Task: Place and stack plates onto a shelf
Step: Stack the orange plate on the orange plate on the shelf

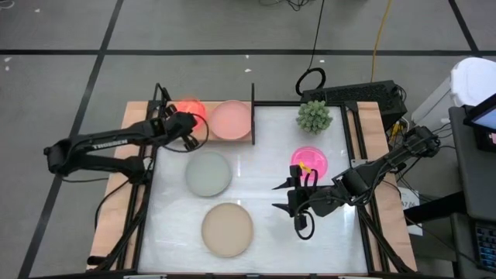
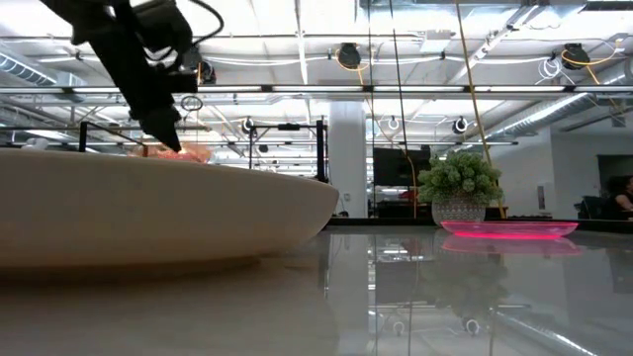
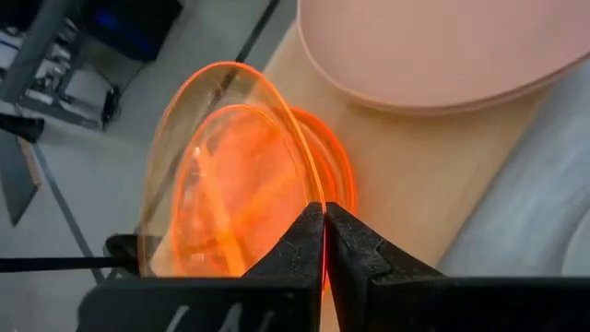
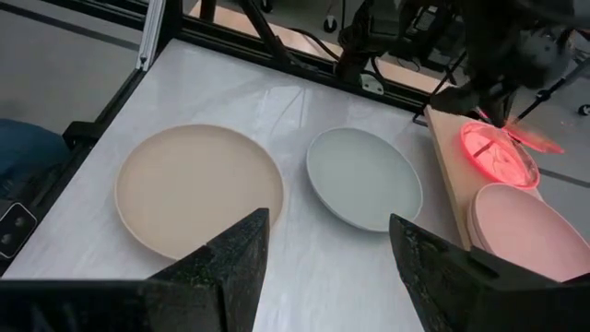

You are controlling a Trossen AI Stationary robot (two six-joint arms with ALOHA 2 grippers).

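The left hand (image 3: 324, 242) is seen closed tight on the rim of a small translucent neon orange plate (image 3: 235, 180), which is held tilted on edge over the light wooden shelf board (image 3: 419, 171). Beneath the tilted plate, more orange translucent plate (image 4: 498, 152) is seen lying flat on the board (how many are stacked there cannot be told). Just beside it on the same board, a stack of larger matte pale pink plates (image 1: 231, 119) is carried; at least two rims can be made out in the right wrist view. A thin black metal upright (image 1: 253, 112) is set at the board's end nearest the pink stack.

The right hand (image 1: 288, 195) is held with its fingers half open and nothing between them, above the glossy white worktop (image 1: 263, 232) near its right side. On the worktop, a round matte grey-green plate (image 1: 208, 173) is found near the shelf, and a larger round matte beige plate (image 1: 227, 229) lies apart from it toward the front edge. A small translucent neon pink plate (image 1: 308, 161) rests flat just beyond the right hand, and a spiky green plant (image 1: 314, 116) stands in a patterned pot at the far edge.
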